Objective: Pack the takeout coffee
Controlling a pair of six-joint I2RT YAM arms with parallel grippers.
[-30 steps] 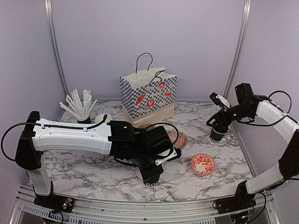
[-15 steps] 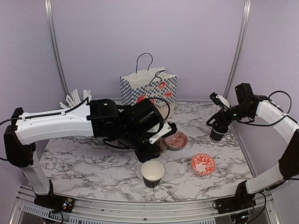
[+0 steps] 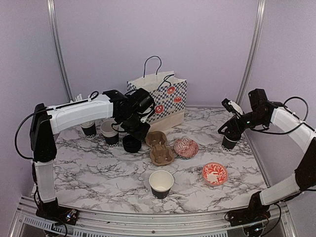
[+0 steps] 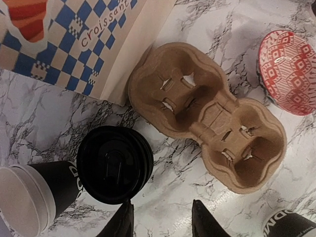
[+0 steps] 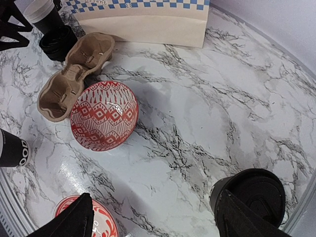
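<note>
Left claw, right claw: jaws apart, empty.

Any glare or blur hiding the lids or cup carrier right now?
Top external: evenly lit, soft shadows, cup carrier sharp. Left wrist: carrier and black lid clear; its own fingers look dark and soft. Right wrist: pale sheen on the marble table beside the red patterned bowl; lidded cup readable.
</note>
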